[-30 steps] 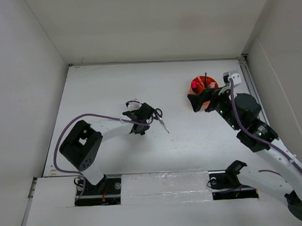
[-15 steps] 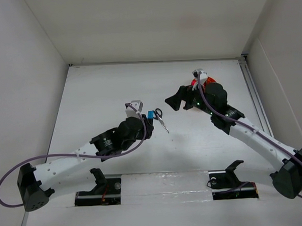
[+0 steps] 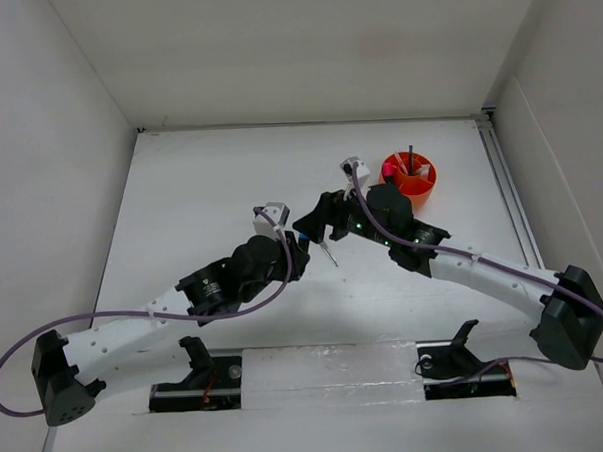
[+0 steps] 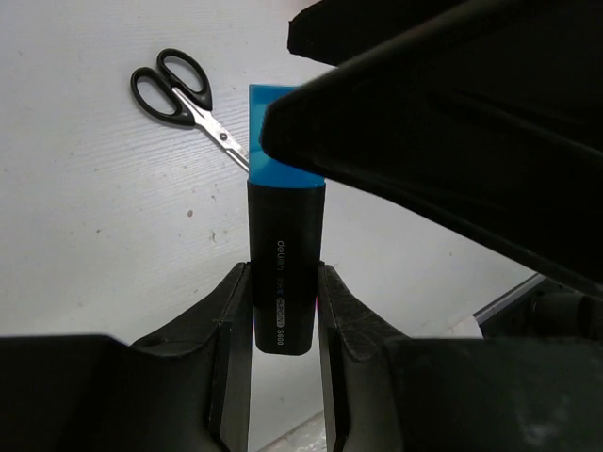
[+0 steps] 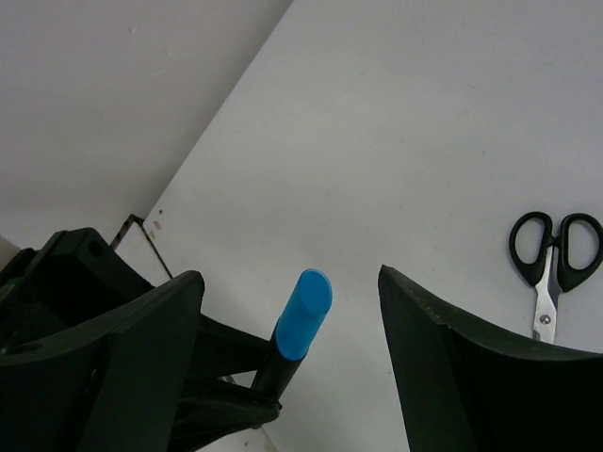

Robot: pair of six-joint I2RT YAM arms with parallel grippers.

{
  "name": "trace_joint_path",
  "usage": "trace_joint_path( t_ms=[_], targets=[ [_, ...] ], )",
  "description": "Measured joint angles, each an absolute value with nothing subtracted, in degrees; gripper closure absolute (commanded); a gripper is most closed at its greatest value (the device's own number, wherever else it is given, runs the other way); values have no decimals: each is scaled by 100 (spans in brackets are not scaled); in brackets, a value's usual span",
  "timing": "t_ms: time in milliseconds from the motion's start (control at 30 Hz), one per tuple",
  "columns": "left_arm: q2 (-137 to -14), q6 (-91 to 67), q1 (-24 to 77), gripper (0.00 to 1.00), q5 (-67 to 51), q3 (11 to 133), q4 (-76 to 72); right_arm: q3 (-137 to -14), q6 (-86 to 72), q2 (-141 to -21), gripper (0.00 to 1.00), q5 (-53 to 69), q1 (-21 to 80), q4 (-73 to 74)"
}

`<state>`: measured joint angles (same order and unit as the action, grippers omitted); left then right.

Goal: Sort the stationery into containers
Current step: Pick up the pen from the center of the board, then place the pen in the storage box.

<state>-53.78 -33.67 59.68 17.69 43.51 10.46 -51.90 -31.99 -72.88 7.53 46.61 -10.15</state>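
Note:
My left gripper (image 3: 293,248) is shut on the black body of a blue-capped highlighter (image 4: 285,273) and holds it upright above the table, cap up. My right gripper (image 3: 316,222) is open, its jaws wide apart on either side of the blue cap (image 5: 303,314) without touching it. Black-handled scissors (image 4: 188,92) lie flat on the table just beyond; they also show in the right wrist view (image 5: 552,256). The round orange organiser (image 3: 407,174) stands at the back right with a dark pen and pink items in it.
The right gripper's dark finger (image 4: 443,104) crosses the left wrist view above the cap. White walls enclose the table on the left, back and right. A rail runs along the right edge (image 3: 511,207).
My right arm has swung left from the organiser to over the left gripper, covering the scissors' handles. The left gripper holds the highlighter in about the same place as half a second ago.

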Motion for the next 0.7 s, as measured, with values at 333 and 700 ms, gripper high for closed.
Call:
trace_joint_path(
  t_ms=[333,700],
  targets=[
    [-5120,-3319,5968,100,1758,4276,908,-5162,-3540,-7450,39,576,4801,-1153],
    [-5081,-3321,5983,100,1929,4274,930,-5050,-3850,-7461,87,661,4945,-1417]
  ],
)
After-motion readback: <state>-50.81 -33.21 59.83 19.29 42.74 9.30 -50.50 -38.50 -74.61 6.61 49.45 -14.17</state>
